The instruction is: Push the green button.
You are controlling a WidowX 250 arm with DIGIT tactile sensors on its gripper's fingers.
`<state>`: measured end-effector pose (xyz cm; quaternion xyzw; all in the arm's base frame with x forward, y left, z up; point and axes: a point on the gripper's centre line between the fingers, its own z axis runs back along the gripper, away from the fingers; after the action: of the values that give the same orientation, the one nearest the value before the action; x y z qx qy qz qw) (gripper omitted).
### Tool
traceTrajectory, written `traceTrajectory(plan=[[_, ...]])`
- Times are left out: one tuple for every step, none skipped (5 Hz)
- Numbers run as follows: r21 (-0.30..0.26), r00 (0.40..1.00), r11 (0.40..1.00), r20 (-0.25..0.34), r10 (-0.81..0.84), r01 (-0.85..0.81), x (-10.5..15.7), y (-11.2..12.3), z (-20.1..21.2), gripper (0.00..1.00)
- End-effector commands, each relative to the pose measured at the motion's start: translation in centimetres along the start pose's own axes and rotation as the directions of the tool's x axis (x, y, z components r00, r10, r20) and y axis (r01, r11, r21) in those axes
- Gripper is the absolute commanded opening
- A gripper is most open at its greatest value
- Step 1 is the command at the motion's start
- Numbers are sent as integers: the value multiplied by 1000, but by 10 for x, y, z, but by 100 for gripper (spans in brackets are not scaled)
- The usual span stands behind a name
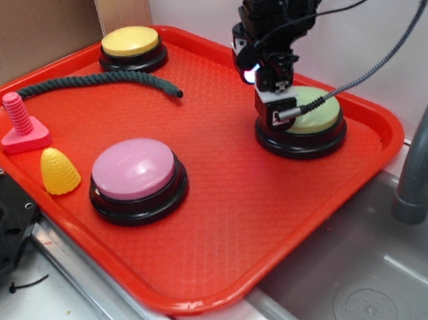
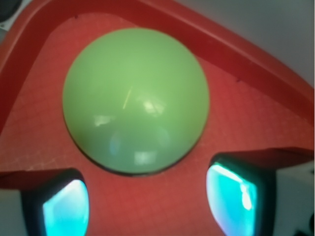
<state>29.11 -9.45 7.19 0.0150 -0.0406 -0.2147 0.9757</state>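
Observation:
The green button [image 1: 316, 112], a pale-green dome on a glossy black base, sits at the back right of the red tray [image 1: 225, 200]. My gripper [image 1: 272, 105] hangs low over the button's left edge, close to it; contact cannot be told. In the wrist view the green button [image 2: 135, 98] fills the middle, and my gripper [image 2: 147, 194] stands open below it. Its two cyan-lit fingertips [image 2: 66, 209] are wide apart, with only bare tray floor between them.
A pink button [image 1: 136, 174] stands at the tray's front and a yellow button [image 1: 133, 45] at the back left. A dark rope [image 1: 102, 82], a pink screw-shaped toy [image 1: 21, 125] and a yellow corn toy [image 1: 58, 172] lie at the left. A grey sink [image 1: 368, 304] and faucet [image 1: 426, 147] are at the right.

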Motion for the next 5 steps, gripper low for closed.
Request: traceTrajectory(plan=[[35,998,999,70,-7,5,6,0,41,100],[19,998,1000,68,19,-20,1,4,54,100],[20,996,999,76,35,-36,-2,6,63,100],[20,995,998,87,51,-53,-4,7,70,100],[27,994,998,92,62,-65,-3,6,78,100]])
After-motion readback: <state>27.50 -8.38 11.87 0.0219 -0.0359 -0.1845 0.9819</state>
